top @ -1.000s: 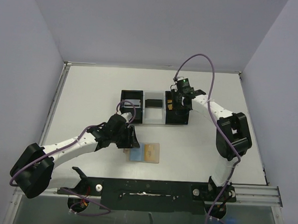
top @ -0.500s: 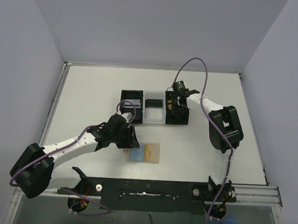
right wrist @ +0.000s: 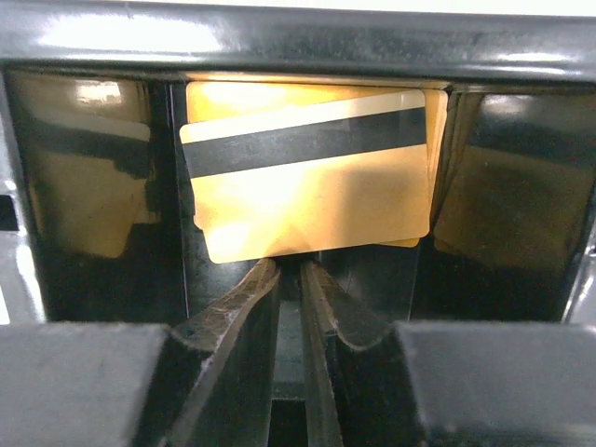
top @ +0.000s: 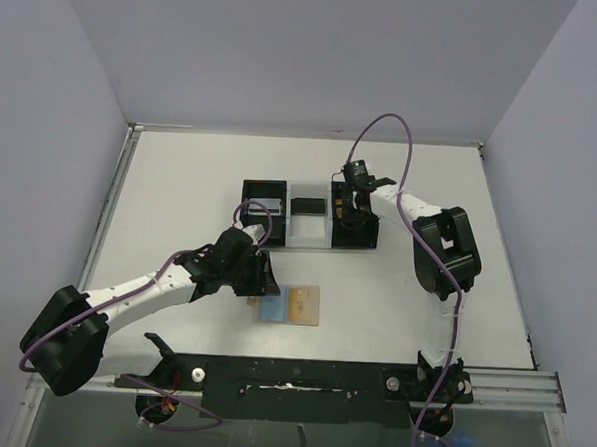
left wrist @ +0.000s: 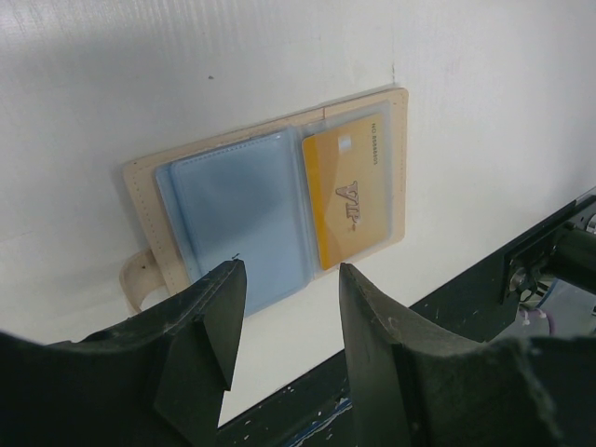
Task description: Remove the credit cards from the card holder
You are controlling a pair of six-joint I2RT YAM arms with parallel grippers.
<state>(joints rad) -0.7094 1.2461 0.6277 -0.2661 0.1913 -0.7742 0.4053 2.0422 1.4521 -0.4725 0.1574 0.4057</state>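
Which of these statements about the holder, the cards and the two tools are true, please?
1. The holder lies open on the table. True.
2. It holds blue plastic sleeves and a gold card side by side. True.
3. The left tool grips the blue sleeves. False: the left tool stands open by the holder's edge, holding nothing.
4. The right tool is at the white middle compartment of the tray. False: it is at the tray's right, black compartment.
5. Gold striped cards lie just ahead of the right tool. True.
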